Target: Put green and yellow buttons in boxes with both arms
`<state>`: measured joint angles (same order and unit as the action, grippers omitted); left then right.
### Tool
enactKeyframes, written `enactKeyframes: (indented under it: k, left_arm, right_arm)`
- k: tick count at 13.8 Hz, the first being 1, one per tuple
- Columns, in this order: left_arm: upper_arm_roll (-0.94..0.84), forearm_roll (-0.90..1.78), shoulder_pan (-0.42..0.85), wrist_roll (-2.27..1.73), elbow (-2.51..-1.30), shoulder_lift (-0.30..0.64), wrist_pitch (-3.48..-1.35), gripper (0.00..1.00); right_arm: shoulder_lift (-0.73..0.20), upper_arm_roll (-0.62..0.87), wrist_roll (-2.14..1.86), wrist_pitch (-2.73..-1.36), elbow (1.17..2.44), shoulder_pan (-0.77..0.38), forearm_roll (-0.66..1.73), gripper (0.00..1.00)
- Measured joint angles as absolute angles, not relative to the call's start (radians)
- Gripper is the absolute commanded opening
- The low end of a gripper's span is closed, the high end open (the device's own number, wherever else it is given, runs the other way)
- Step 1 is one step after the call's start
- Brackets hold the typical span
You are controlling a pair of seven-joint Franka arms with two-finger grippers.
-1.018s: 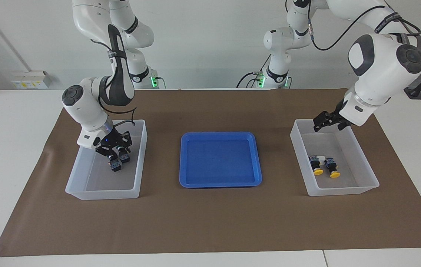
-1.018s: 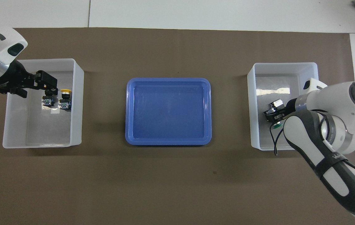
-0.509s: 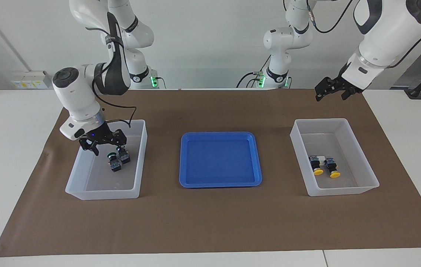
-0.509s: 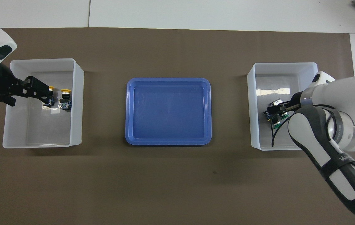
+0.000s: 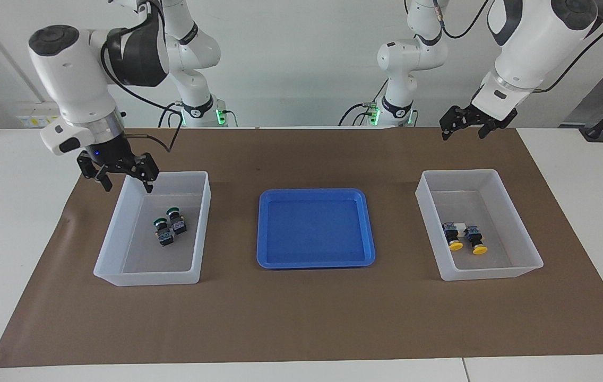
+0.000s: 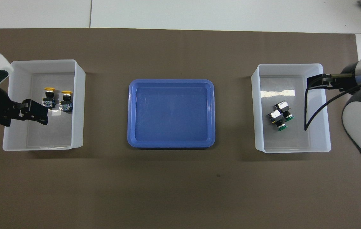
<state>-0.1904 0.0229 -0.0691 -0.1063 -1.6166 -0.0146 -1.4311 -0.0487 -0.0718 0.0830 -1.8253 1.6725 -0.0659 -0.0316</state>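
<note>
With both green-capped black push-buttons lying in one translucent white plastic bin and both yellow-capped ones in the other, each well apart from the shallow blue tray, the right gripper and left gripper hang spread and empty above.

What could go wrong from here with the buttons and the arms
Little is left to go wrong: both green buttons lie in the right arm's box and both yellow buttons in the left arm's box.

1. The right gripper, open, hangs over that box's rim; a low sideways move might clip the wall and shift the box.

2. A black cable loops over the box with the green buttons; it could snag the rim.

The left gripper, open, is up high.
</note>
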Motion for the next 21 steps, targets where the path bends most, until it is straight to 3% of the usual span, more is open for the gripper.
enactKeyframes:
  k: [4, 10, 13, 21]
  left_arm:
    - [-0.19, 0.023, -0.069, -0.106, -1.634, -0.033, -1.442, 1.0]
    - [-0.19, 0.023, -0.069, -0.105, -1.641, -0.036, -1.507, 1.0]
    - [-0.193, 0.025, -0.067, -0.105, -1.639, -0.036, -1.527, 1.0]
    - [-0.19, 0.026, 0.018, -0.11, -1.627, -0.036, -1.557, 1.0]
  right_arm:
    - [-0.023, -0.075, 0.092, -1.604, 1.559, -0.055, -0.029, 1.0]
    - [-0.022, -0.056, 0.093, -1.584, 1.553, -0.051, -0.044, 1.0]
    - [-0.017, -0.032, 0.093, -1.504, 1.501, -0.051, -0.047, 1.0]
    - [-0.002, -0.033, 0.092, -1.489, 1.499, -0.046, -0.047, 1.0]
